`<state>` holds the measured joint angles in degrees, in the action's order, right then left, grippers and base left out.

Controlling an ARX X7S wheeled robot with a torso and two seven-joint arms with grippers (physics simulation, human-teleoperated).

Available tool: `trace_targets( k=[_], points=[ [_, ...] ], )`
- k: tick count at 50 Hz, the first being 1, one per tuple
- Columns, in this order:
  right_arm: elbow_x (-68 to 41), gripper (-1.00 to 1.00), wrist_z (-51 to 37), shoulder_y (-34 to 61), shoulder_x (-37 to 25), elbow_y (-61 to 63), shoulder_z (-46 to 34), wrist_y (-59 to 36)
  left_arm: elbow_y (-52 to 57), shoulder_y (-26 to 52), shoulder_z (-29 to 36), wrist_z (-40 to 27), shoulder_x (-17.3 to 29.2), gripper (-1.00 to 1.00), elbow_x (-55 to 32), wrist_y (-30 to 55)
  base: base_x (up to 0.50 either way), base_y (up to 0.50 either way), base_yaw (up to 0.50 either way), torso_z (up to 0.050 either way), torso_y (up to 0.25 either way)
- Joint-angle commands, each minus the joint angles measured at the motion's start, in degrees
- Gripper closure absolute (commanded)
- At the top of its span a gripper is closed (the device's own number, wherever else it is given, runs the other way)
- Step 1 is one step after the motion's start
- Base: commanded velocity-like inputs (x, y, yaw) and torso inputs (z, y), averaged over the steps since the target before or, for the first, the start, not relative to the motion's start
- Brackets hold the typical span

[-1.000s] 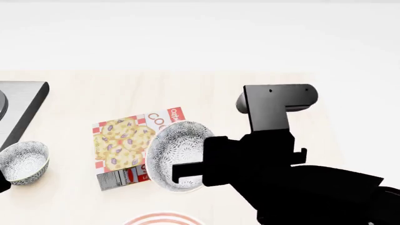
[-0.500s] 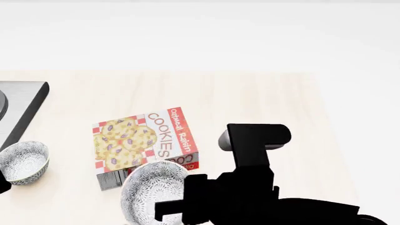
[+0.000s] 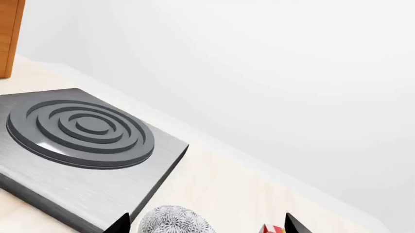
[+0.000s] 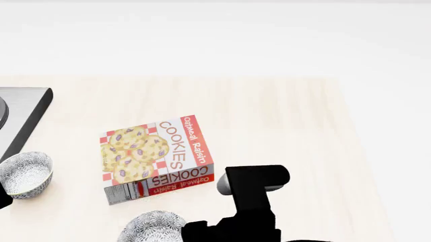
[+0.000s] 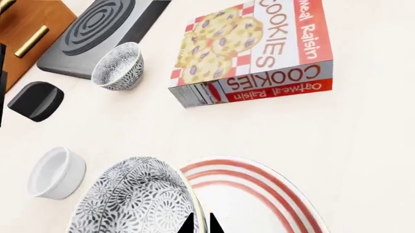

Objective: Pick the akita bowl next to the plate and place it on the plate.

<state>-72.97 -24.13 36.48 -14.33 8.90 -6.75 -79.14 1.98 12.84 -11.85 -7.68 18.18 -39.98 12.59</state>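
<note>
Right fingers pinching akita bowl, pale wooden table, white wall

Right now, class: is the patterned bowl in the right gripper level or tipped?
Tipped. The akita bowl hangs on edge in the right gripper, its patterned inside facing the wrist camera, beside the plate.

Cropped and hidden items

Akita bowl: lower part cut by head view's edge. Plate: partly cropped, partly behind bowl. Right gripper: only fingertips visible. Left gripper: two tips showing. Stove plate: cropped left.
</note>
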Motion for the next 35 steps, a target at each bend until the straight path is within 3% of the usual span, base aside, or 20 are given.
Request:
trace_targets(
  k=[1,35],
  points=[
    [1.29,1.0,3.47,-1.7,-0.82,-0.28,-2.99,2.19,0.79,-0.13,0.07,-0.61,0.24,-1.0,-0.4,0.48,0.0,0.0,0.0,0.0,0.0],
    [8.41,1.0,10.33,-3.42,-2.86,-2.23,-11.93,7.76,-0.27,0.13,0.52,-0.37,0.44,-1.0,-0.43,-0.32,0.0,0.0,0.0,0.0,0.0]
  ],
)
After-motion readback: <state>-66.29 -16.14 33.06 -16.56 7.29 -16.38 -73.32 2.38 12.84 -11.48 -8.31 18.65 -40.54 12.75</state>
